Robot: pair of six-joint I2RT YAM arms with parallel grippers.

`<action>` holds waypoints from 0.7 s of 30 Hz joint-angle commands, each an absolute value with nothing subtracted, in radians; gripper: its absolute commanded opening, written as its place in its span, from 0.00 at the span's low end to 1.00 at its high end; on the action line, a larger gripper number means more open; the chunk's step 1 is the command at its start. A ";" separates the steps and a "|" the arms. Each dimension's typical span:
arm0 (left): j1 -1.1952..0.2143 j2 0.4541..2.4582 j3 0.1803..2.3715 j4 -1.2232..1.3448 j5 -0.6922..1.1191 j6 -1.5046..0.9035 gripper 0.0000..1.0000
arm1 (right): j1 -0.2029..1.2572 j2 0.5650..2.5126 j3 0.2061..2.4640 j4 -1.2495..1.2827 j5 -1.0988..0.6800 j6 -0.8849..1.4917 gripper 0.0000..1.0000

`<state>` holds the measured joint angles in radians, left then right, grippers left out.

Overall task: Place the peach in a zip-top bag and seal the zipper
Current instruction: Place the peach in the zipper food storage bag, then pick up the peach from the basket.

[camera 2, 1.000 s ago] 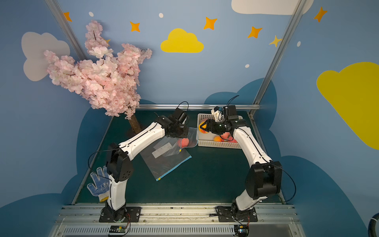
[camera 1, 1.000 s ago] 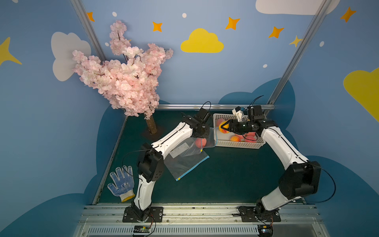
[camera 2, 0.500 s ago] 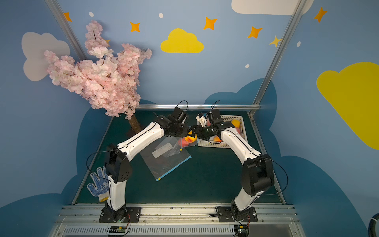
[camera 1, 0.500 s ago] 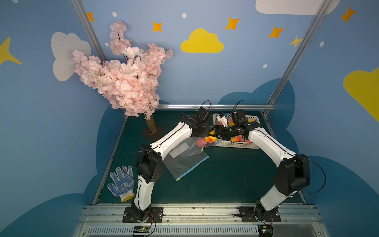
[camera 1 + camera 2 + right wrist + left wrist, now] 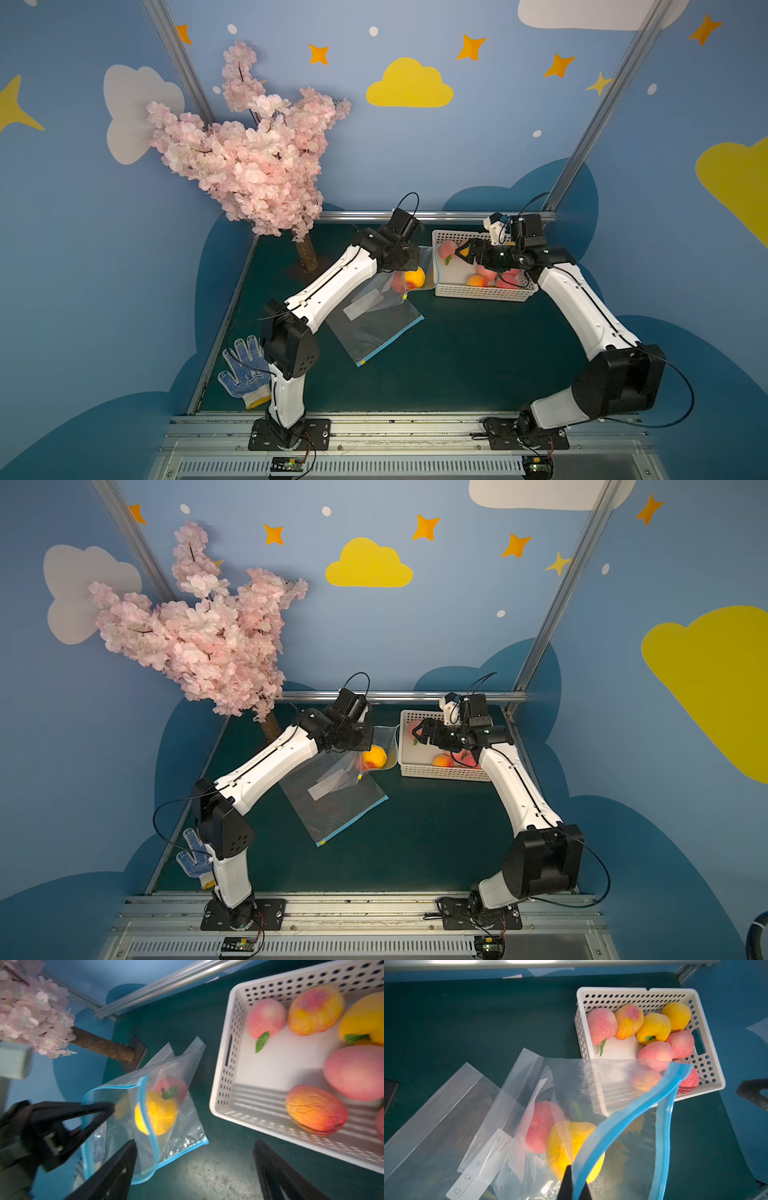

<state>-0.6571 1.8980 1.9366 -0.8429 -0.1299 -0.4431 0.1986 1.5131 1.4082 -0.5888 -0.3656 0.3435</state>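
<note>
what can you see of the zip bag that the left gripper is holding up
The zip-top bag is clear, crinkled plastic with a blue zipper strip along its mouth, which gapes open. The left gripper pinches that rim, holding the mouth up beside the white basket. Inside sit a pink peach and a yellow peach. Its lower end lies over a second flat bag.

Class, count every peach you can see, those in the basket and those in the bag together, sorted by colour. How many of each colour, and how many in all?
Pink peaches: 5
Yellow peaches: 3
Orange-and-red peaches: 2
Total: 10
</note>
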 commanded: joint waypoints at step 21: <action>-0.676 1.923 1.988 -0.907 -0.101 -0.427 0.03 | 0.108 2.247 1.943 -0.903 0.198 0.305 0.91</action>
